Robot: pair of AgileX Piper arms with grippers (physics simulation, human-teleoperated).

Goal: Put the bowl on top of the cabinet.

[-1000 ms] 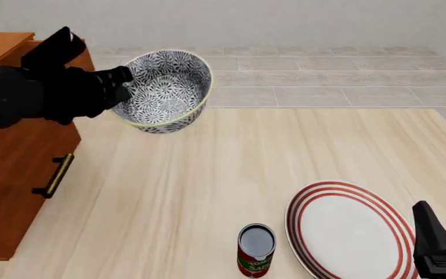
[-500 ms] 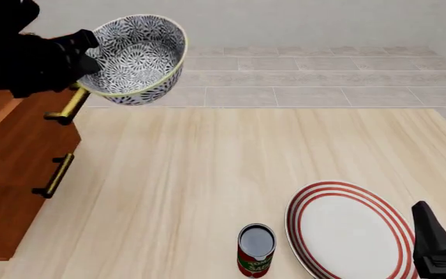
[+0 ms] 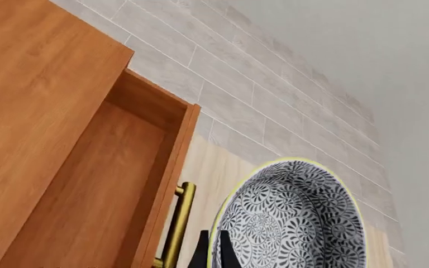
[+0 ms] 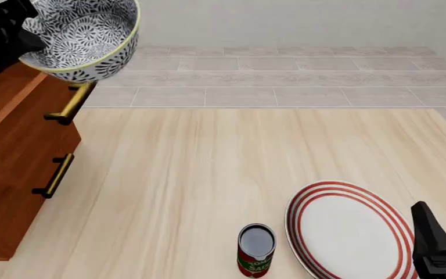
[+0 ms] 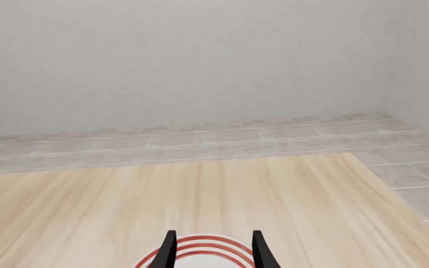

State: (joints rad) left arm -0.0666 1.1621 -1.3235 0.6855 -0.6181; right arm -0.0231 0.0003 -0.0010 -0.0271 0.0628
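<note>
The carrying step is in hand: the bowl [image 4: 79, 38] is held aloft by the left tool [image 3: 211, 254], closed on its yellow rim, over the cabinet's [image 4: 10, 168] front edge and open top drawer. Next, the bowl is judged to need moving further over the cabinet top, then lowering and release. The right tool [image 5: 213, 251] is seen parted and empty, hanging above the red-ringed plate [image 4: 351, 229] on the desk [image 4: 207, 174].

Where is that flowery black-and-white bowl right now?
In the front view the bowl is up at far left, held in the air by the left fingers over the cabinet, above its brass handle.
</note>
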